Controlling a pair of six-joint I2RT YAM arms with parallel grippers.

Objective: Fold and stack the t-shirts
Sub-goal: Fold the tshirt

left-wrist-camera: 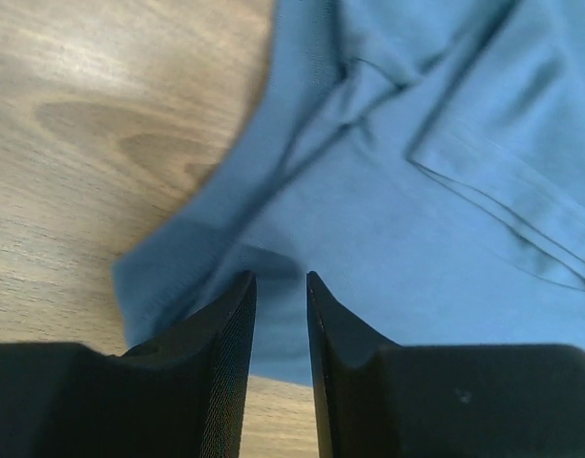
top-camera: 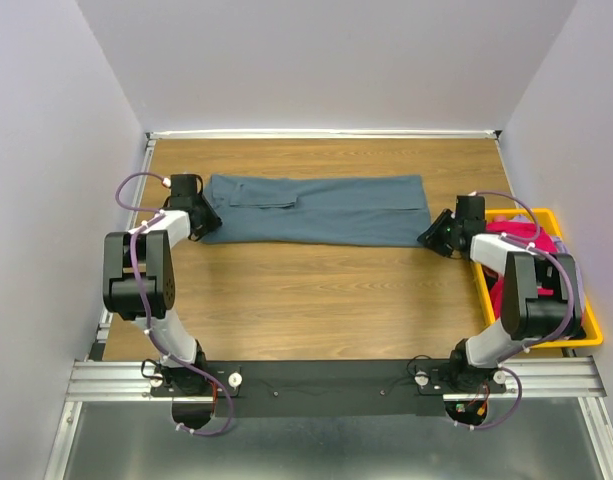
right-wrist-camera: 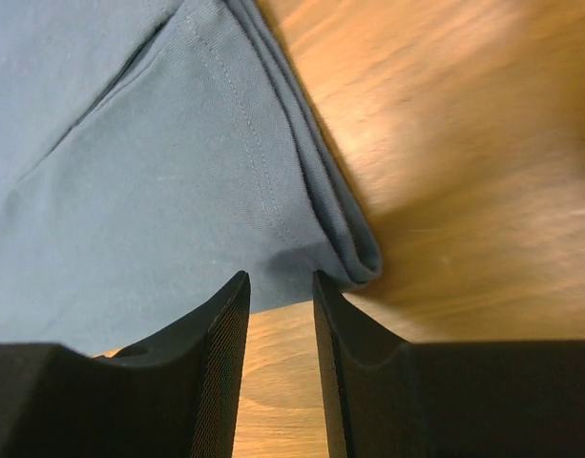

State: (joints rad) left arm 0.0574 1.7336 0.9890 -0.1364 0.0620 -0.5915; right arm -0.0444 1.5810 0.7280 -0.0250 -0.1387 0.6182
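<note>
A slate blue-grey t-shirt (top-camera: 316, 210) lies folded into a long band across the far half of the wooden table. My left gripper (top-camera: 204, 222) sits at its near left corner; in the left wrist view the gripper (left-wrist-camera: 282, 277) has its jaws a narrow gap apart over the cloth (left-wrist-camera: 416, 219), with nothing between them. My right gripper (top-camera: 429, 238) sits at the near right corner; in the right wrist view the gripper (right-wrist-camera: 277, 275) is also slightly open and empty, just short of the folded edge (right-wrist-camera: 130, 172). A magenta-pink t-shirt (top-camera: 500, 290) lies crumpled in the bin.
A yellow plastic bin (top-camera: 591, 335) stands at the right edge of the table, beside the right arm. White walls close in the back and both sides. Bare wood table (top-camera: 316, 300) lies between the shirt and the arm bases.
</note>
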